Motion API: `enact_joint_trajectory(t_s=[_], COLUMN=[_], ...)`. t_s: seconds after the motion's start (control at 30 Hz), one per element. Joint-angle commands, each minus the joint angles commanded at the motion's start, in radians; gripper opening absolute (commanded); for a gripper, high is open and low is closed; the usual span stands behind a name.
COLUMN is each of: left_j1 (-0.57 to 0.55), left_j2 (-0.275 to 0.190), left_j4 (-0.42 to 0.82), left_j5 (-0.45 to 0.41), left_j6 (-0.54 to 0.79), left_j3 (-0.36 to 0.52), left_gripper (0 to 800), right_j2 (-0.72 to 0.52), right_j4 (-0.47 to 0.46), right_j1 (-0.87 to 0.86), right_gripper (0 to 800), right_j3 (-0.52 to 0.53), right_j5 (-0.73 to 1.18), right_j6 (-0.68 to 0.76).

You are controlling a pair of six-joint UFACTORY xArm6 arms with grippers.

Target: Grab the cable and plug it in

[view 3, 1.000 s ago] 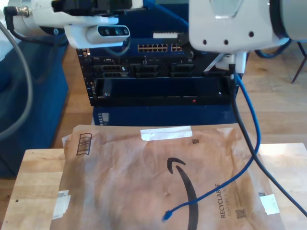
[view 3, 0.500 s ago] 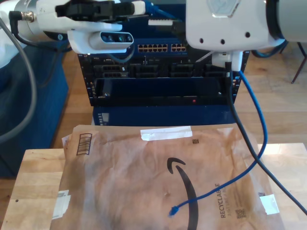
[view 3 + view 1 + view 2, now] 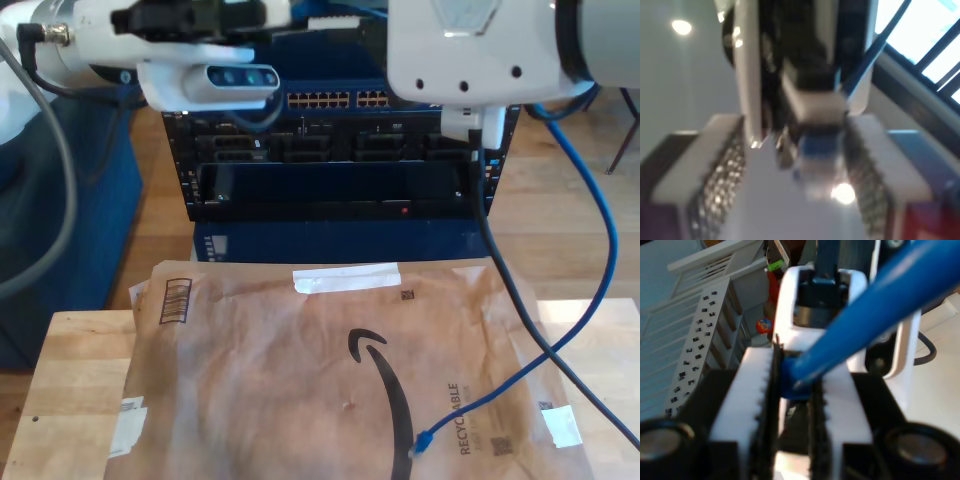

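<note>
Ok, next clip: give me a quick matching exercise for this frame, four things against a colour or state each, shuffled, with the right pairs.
Things:
1. cable
2. paper mailer
3. second end effector
4. rack's small indicator light

Descriptions:
A. red
B. bright blue
C. shut on the cable
D. brown, lying flat on the wooden table

Pairs: 1-B, 2-D, 3-C, 4-A
</note>
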Motion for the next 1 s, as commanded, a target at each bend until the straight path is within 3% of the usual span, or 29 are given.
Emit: enact_joint_trajectory(t_s=[0.1,0.23,0.47,0.6,0.77,1.0], left_j1=[0.0,0.002,0.074,0.109,0.141,0.17], left_j2=[0.0,-0.002,-0.003,0.002,0.003,-0.006], left_j4=[0.0,0.002,0.057,0.227,0.526,0.97], left_j5=[-0.005,-0.021,-0.127,-0.227,-0.293,-0.365], left_j6=[-0.003,-0.006,-0.005,0.002,0.018,0.15], left_j3=[-0.002,-0.012,-0.089,-0.183,-0.259,-0.301], left_gripper=[480,738,786,787,794,795], right_j2=[0.002,0.025,0.077,0.087,0.155,0.218], right_j4=[0.005,0.012,0.003,0.006,0.006,-0.032], right_j1=[0.002,-0.005,-0.046,-0.249,-0.496,-0.589], right_gripper=[4,4,1,0,0,0], right_j3=[-0.002,-0.02,-0.091,-0.107,-0.126,-0.121], right_j5=[0.0,0.002,0.048,0.209,0.453,0.615], right_j6=[0.003,0.032,0.034,0.037,0.037,0.066])
